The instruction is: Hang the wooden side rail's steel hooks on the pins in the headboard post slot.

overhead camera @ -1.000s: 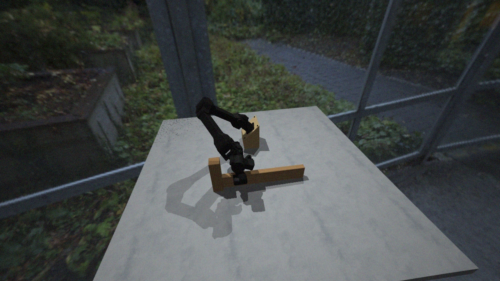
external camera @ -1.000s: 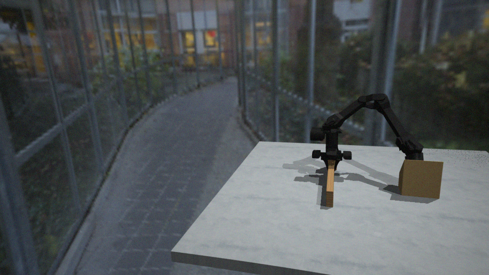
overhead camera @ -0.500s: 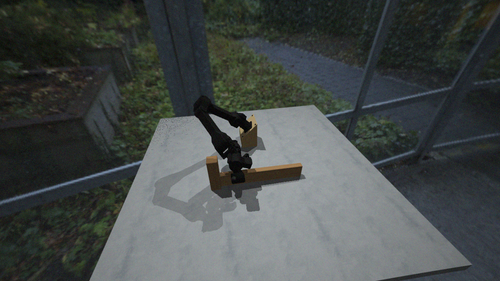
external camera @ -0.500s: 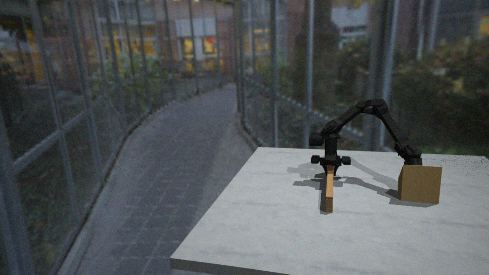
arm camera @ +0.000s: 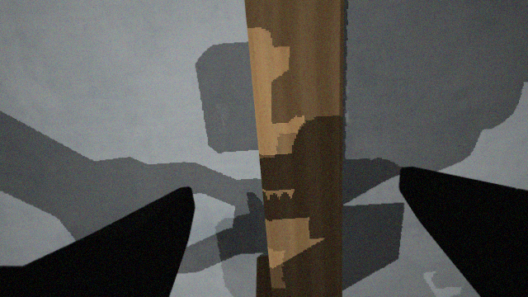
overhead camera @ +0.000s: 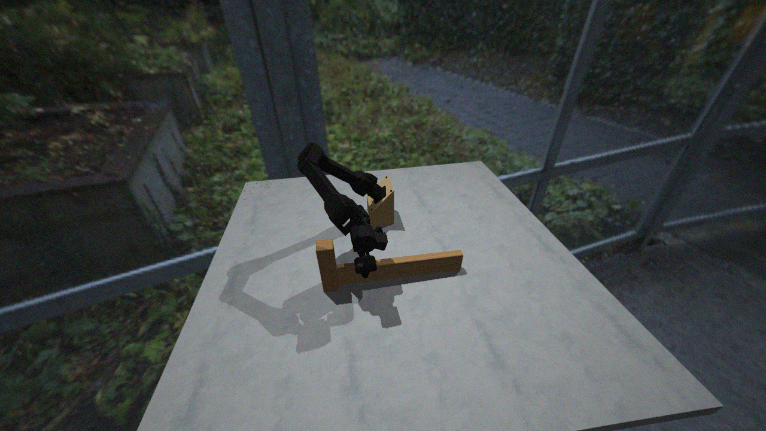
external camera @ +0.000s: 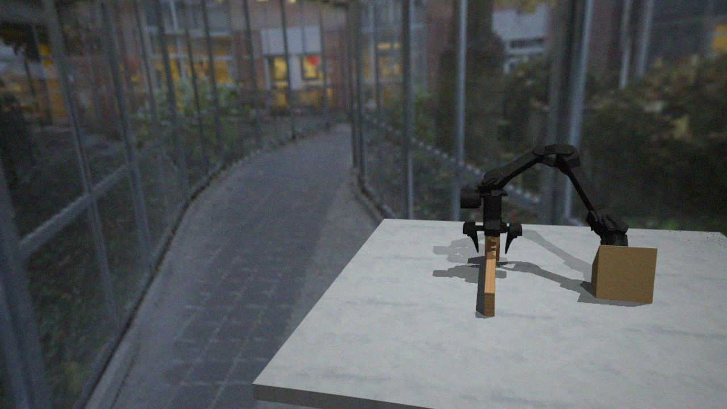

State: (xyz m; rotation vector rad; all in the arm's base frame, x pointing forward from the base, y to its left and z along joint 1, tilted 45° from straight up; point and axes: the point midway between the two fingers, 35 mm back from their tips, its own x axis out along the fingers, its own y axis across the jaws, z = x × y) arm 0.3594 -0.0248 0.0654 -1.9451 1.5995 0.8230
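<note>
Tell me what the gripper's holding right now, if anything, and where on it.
Nothing; the gripper is open, its fingers apart on either side of the rail.

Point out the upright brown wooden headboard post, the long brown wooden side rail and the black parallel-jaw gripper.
Headboard post point(overhead camera: 327, 266): top view, front face.
Side rail point(overhead camera: 423, 263) point(external camera: 489, 277) point(arm camera: 307, 95): top view, side face; exterior and wrist, upper edge.
Gripper point(external camera: 492, 251) point(arm camera: 295, 187): exterior and wrist, midway between fingertips.
</note>
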